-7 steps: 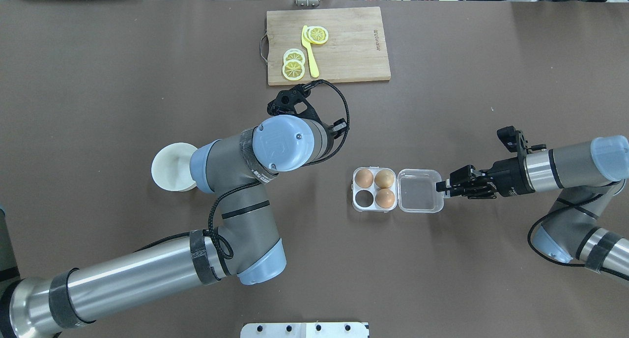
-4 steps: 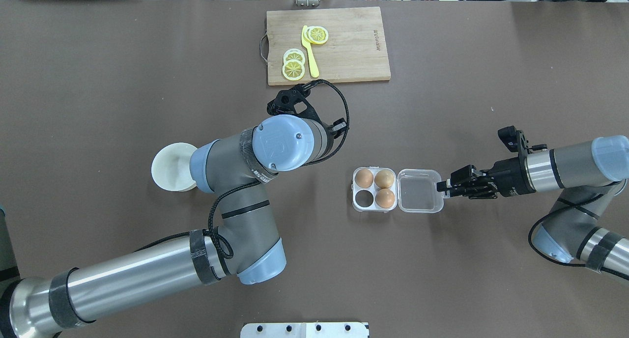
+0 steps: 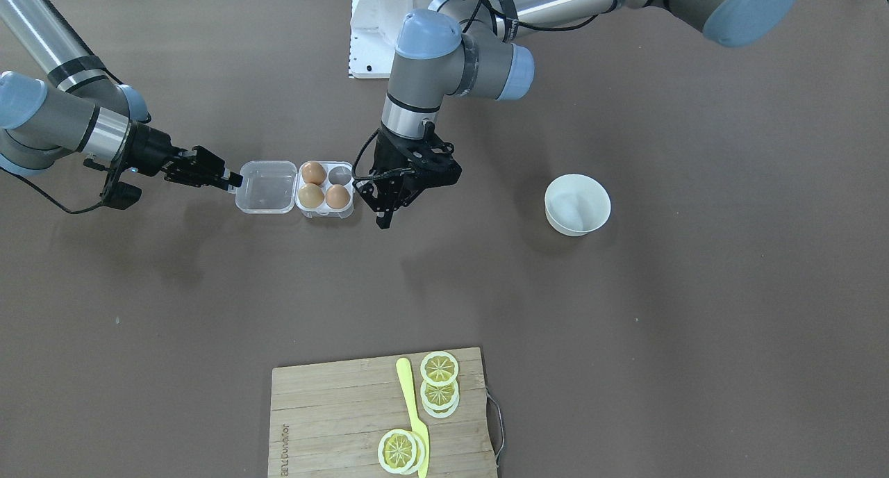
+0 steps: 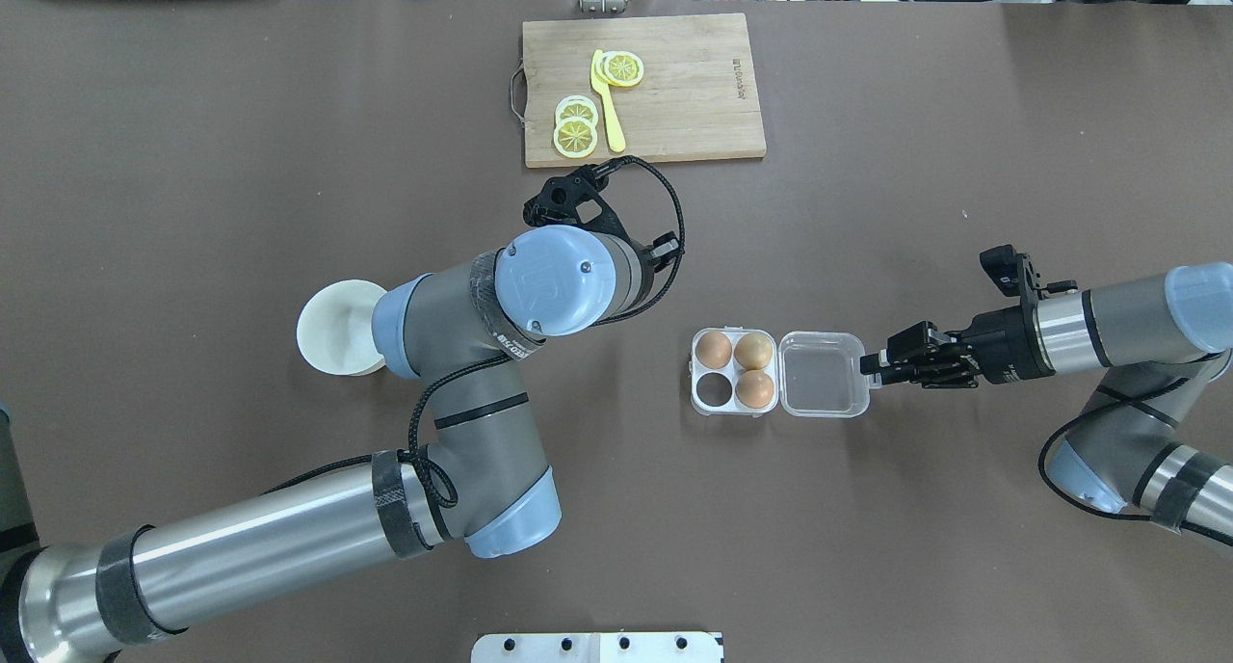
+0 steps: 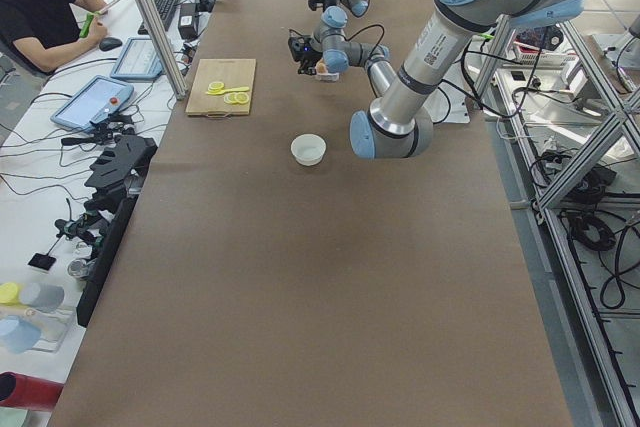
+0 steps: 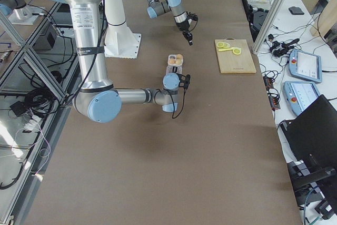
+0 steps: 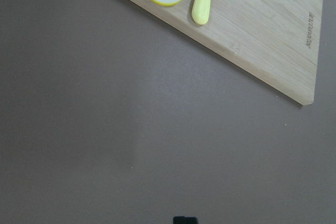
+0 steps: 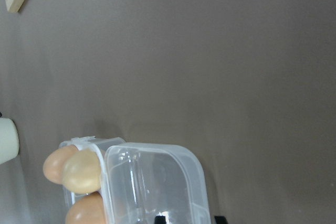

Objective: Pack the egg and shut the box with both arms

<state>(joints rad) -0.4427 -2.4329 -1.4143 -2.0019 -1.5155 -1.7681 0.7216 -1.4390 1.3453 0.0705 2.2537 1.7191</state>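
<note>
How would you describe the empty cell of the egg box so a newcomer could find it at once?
Find the clear box in the middle of the brown table, its lid lying open towards the right pincer. Of four cells, the empty cell is the near one furthest from the lid; the others hold eggs.

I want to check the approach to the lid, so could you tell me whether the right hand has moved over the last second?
Yes, slightly. In the overhead view the right hand has drawn a little away from the box, toward the view's right edge; the box stayed put.
</note>
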